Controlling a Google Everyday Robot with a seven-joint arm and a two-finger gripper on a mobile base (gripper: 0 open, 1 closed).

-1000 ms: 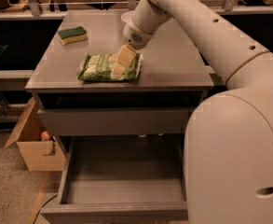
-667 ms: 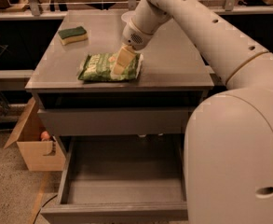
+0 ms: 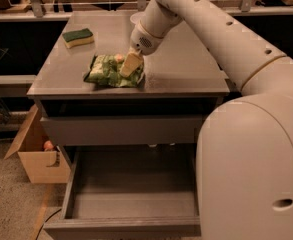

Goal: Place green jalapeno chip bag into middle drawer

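Note:
The green jalapeno chip bag [image 3: 107, 70] lies flat on the grey cabinet top [image 3: 186, 69], near its front edge. My gripper [image 3: 130, 64] points down from the white arm [image 3: 206, 24] and rests on the bag's right end. The bag is on the surface, not lifted. The middle drawer [image 3: 131, 196] is pulled out wide below, its grey inside bare. The uppermost drawer front [image 3: 121, 129] is closed above it.
A green-and-yellow sponge [image 3: 78, 37] lies at the back left of the cabinet top. A cardboard box [image 3: 36, 156] stands on the floor left of the cabinet. My white base [image 3: 256, 169] fills the right foreground beside the open drawer.

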